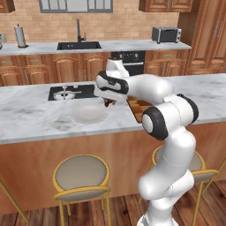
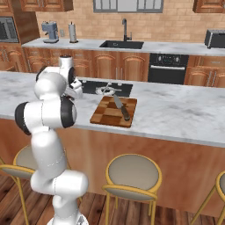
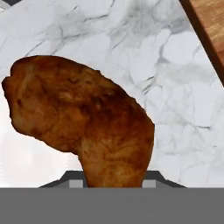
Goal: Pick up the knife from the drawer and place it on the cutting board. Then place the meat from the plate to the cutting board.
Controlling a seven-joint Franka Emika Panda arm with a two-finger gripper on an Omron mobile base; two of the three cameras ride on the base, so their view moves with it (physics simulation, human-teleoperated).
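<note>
arm folded low over the counter, jaws clamped on the meat.

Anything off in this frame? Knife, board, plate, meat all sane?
Nothing stands out. The knife lies flat on the cutting board, its blade tip just past the far edge. The plate sits level on the counter, and the meat is clamped in the gripper.

You get two base cameras behind the arm, left and right, both looking down over the same bench; your hand camera sits close above it.
</note>
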